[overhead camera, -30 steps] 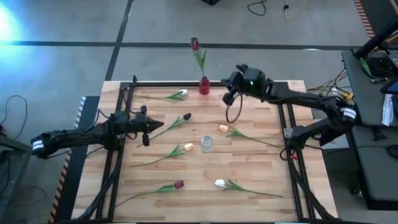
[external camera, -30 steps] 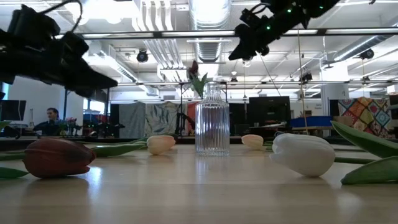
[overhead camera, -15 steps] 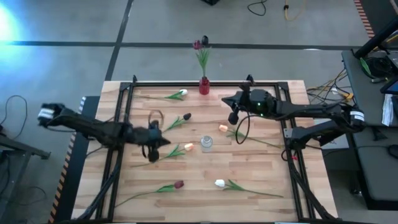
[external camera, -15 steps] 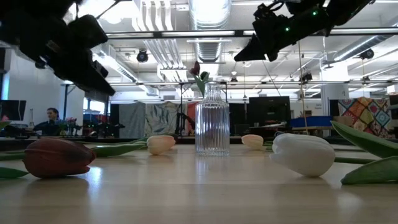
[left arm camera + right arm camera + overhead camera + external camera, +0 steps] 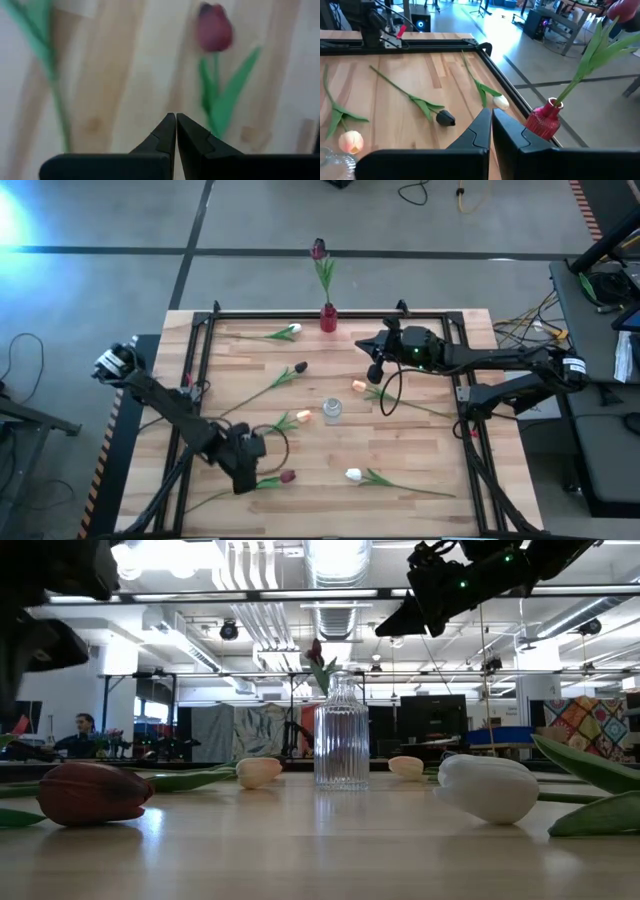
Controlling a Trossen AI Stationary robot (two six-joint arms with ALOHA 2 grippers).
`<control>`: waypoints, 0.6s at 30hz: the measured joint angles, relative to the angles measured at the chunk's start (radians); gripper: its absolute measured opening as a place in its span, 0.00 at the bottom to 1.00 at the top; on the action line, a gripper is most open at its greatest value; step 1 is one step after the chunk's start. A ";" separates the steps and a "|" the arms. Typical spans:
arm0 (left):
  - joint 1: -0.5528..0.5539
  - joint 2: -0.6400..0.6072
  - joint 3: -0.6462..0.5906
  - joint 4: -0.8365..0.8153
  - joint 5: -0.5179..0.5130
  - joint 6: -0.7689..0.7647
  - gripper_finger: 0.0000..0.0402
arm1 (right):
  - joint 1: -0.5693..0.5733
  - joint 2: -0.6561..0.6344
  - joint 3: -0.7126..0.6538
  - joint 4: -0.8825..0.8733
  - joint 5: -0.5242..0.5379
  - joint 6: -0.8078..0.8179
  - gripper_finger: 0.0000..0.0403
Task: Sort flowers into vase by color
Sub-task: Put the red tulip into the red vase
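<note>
The left gripper [image 5: 240, 477], fingers pressed together and gripping nothing, is hovering beside a maroon tulip [image 5: 287, 476]. Six tulips are lying on the table [image 5: 420, 465]. The clear vase [image 5: 332, 411] is sitting empty; the red vase [image 5: 328, 318] is holding one maroon and one black tulip [image 5: 318, 249]. The right gripper [image 5: 375, 367] is closed, empty.

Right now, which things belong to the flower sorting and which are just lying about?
Job: maroon tulip, white tulip, peach tulip, red vase, clear vase, left tool by maroon tulip, right tool near peach tulip.
Lying about: black frame, floor cables, person beyond table.
</note>
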 joint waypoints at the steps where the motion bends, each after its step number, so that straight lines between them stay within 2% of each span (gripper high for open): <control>1: -0.009 0.025 0.027 -0.011 0.001 -0.010 0.00 | 0.000 0.000 -0.001 0.001 0.000 0.000 0.02; 6: -0.031 0.123 0.136 -0.021 0.031 -0.017 0.05 | 0.007 0.000 -0.006 0.001 0.001 0.018 0.02; 14: -0.031 0.221 0.180 -0.003 0.188 -0.058 0.28 | 0.043 0.000 -0.016 -0.003 0.002 0.039 0.02; 18: -0.033 0.247 0.177 0.027 0.199 -0.063 0.37 | 0.073 0.000 -0.017 -0.002 0.042 0.048 0.02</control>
